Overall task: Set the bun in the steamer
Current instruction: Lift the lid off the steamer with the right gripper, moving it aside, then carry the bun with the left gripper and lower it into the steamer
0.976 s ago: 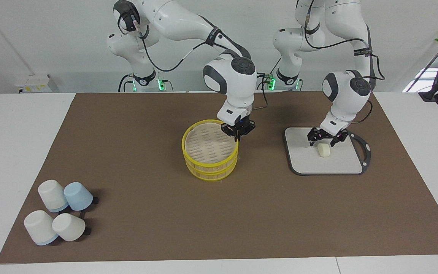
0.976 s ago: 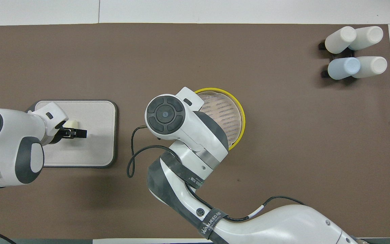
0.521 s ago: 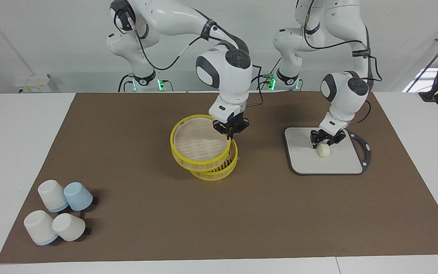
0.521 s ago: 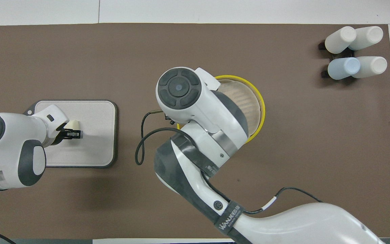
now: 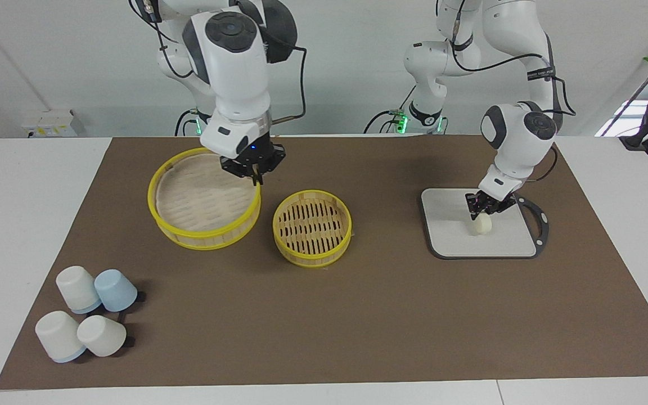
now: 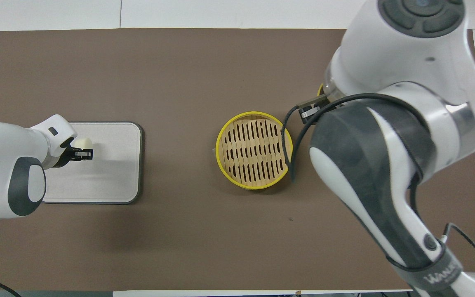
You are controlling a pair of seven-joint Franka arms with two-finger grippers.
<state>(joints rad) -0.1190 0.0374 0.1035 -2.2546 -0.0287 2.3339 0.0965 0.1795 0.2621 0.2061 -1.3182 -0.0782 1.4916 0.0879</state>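
Across the middle of both views spreads a brown mat (image 5: pixel 358 315) on a white table (image 5: pixel 26 225), with a pale wall behind the robots at the top of the facing view. Four upturned cups (image 5: pixel 85 320), white and blue, cluster at the lower left of the facing view. The steamer (image 5: pixel 312 226) sits open at frame centre, its dark-slotted floor bare. A grey-edged board (image 5: pixel 504 242) lies right of centre in the facing view.

The right arm rises tall at the upper left of the facing view, forearm turned down, and the right gripper (image 5: pixel 252 169) is clamped on the rim of the lid (image 5: pixel 204 199), which hangs tilted above the mat beside the steamer, toward the right arm's end of the table. The left arm bends down at the right of that view, and the left gripper (image 5: pixel 484 207) is low over the board with its fingers closed against the top of the bun (image 5: pixel 480 225). The bun's underside looks to be at the board's surface; whether it has lifted clear cannot be told.

From overhead, the right arm's bulk fills the right side of the frame and hides the lid almost entirely, and the cups too. The left arm's wrist covers the board's edge at the left of that frame, with the bun (image 6: pixel 83 143) just showing at the fingertips.
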